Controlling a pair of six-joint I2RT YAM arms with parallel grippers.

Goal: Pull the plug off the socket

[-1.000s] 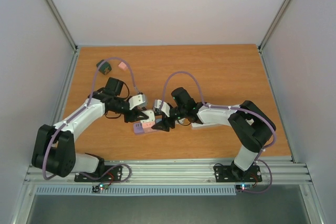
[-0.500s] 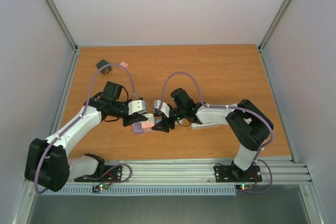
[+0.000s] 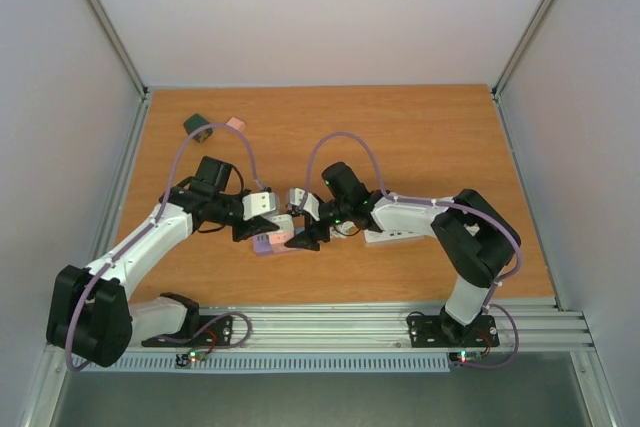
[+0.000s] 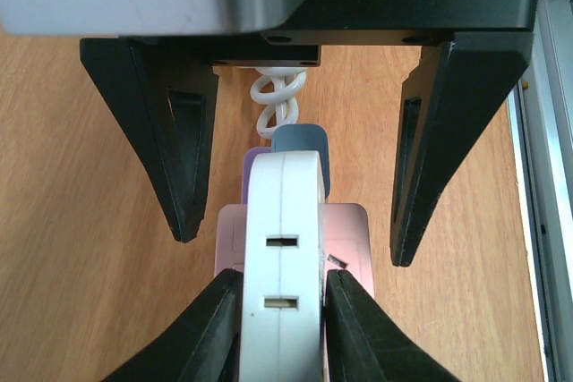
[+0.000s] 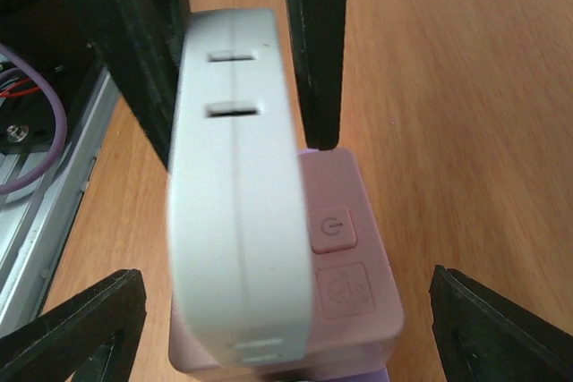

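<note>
A white flat plug [image 4: 282, 212] with two slots stands on a pink socket block [image 4: 345, 230] that has a power button [image 5: 331, 225]. My left gripper [image 4: 282, 284] is shut on the plug's two flat sides. My right gripper [image 5: 286, 279] is open, its fingers [image 4: 188, 149] wide either side of the socket and touching nothing. In the top view the two grippers meet over the socket [image 3: 272, 243] at mid-table, the left gripper [image 3: 250, 230] on its left and the right gripper [image 3: 306, 239] on its right. A purple piece and a coiled white cord [image 4: 276, 100] lie behind the socket.
A dark green object [image 3: 198, 128] and a small pink cube [image 3: 235, 124] sit at the far left of the table. A white flat piece [image 3: 385, 237] lies under the right forearm. The metal rail [image 3: 320, 327] runs along the near edge. Walls close in both sides.
The left arm's elbow has swung outward to the left and its gripper has shifted slightly toward the near edge at the socket. The right gripper has moved a little to the left. The plug stays gripped.
</note>
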